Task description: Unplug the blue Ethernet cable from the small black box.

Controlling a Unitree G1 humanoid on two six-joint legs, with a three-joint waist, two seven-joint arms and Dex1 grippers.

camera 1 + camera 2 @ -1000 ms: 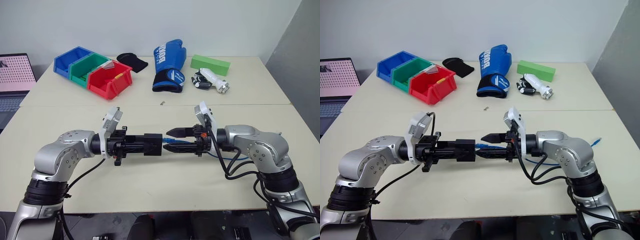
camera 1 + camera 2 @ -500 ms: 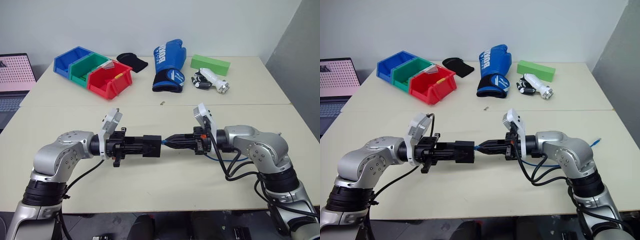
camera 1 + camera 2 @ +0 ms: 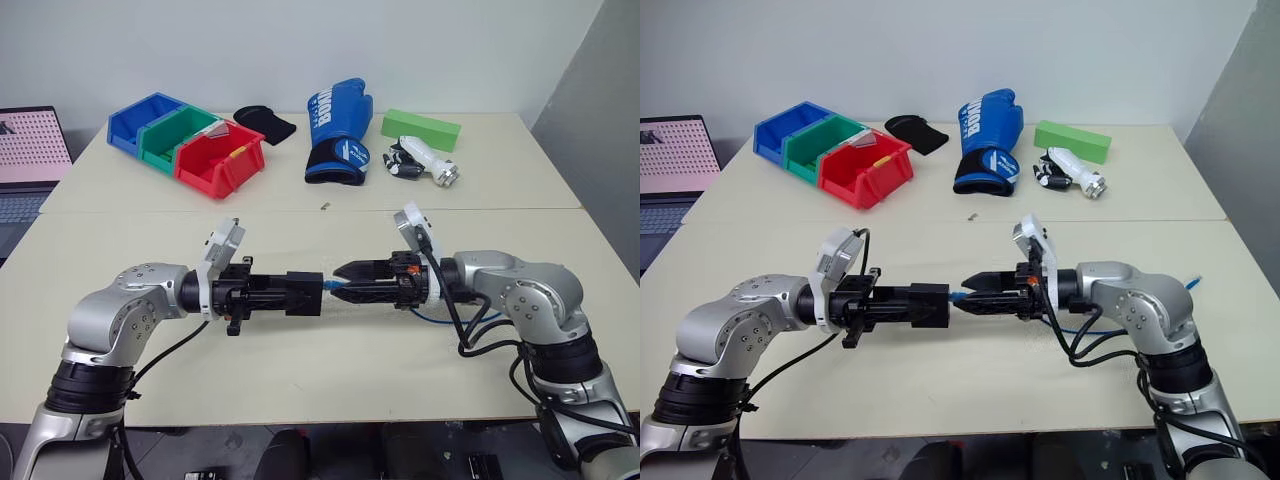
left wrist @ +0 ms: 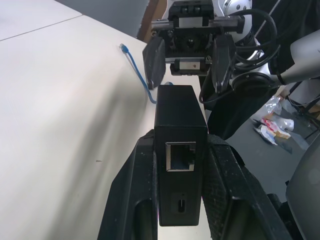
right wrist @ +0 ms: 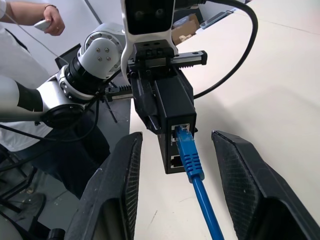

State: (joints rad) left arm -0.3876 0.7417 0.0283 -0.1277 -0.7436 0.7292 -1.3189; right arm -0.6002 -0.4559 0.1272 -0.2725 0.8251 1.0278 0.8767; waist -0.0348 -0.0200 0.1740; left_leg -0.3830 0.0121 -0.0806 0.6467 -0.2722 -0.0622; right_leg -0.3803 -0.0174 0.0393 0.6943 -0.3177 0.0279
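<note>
Right wrist view shows the bright blue Ethernet cable [image 5: 190, 152] plugged into the small matte black box [image 5: 172, 117] clamped above the tabletop by the left gripper [image 3: 275, 291]; the right gripper [image 5: 175, 187], jaws parted, should pinch the plug squarely.

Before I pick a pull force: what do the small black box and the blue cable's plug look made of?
The small black box looks like matte hard plastic or coated metal: flat faces, crisp edges, dull sheen. The blue Ethernet cable has a smooth, rubbery-looking jacket; the blue boot at its plug looks like soft moulded plastic with ridges.
</note>
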